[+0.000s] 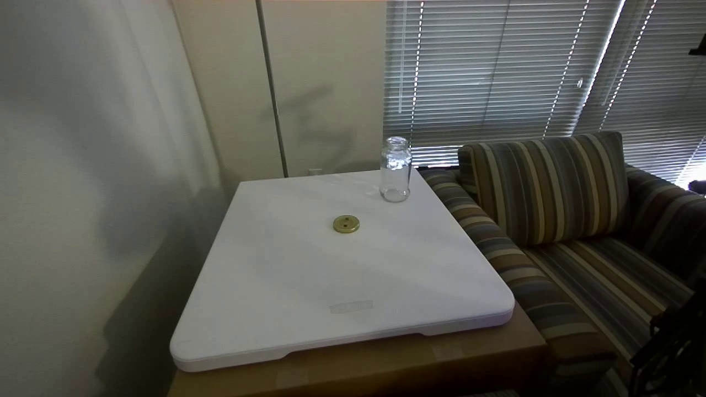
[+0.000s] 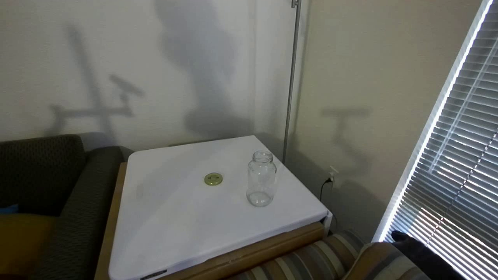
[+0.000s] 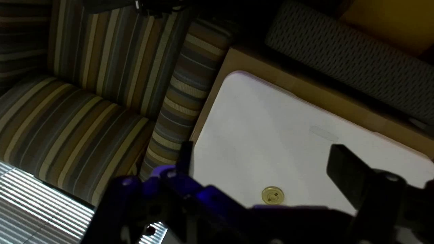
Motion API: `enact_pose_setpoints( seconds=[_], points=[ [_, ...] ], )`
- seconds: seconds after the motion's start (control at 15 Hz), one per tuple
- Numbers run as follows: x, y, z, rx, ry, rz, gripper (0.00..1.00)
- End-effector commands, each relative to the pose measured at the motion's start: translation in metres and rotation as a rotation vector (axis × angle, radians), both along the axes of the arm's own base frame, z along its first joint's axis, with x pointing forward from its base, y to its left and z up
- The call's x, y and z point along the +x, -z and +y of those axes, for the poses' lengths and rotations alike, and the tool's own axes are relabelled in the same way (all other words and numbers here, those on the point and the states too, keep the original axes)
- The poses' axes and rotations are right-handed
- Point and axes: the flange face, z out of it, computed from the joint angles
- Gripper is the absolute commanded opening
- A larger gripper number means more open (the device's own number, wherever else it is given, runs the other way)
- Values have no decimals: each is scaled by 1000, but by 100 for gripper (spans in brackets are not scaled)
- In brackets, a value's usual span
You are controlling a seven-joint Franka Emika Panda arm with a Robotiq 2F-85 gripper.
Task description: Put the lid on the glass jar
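The lid is a flat round gold disc (image 1: 346, 224) lying on the white tabletop (image 1: 265, 286). It shows in both exterior views (image 2: 213, 179) and in the wrist view (image 3: 273, 195), close above the dark gripper body. The clear glass jar (image 1: 395, 173) stands upright and open-mouthed, apart from the lid, near a table edge; it also shows in an exterior view (image 2: 261, 181). The jar is not visible in the wrist view. My gripper (image 3: 260, 149) is open and empty, with its fingers wide apart, some way above the table. The gripper is out of view in both exterior views.
A striped armchair (image 1: 551, 198) stands against one side of the table. A dark sofa (image 2: 78, 194) stands along another side. Walls and a thin metal pole (image 2: 291, 85) are close behind the table. Brown cardboard (image 1: 358, 369) lies under the tabletop. Window blinds (image 1: 485, 71) hang beyond.
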Motion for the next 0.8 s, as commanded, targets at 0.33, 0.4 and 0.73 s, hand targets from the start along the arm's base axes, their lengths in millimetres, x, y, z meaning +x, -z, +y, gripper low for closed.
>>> enact_pose_setpoints(
  seconds=[0.33, 0.4, 0.73],
  points=[
    [-2, -1, 4, 7, -40, 3, 100],
    [-2, -1, 4, 7, -41, 3, 100],
    [2, -3, 3, -29, -66, -46, 100]
  ],
)
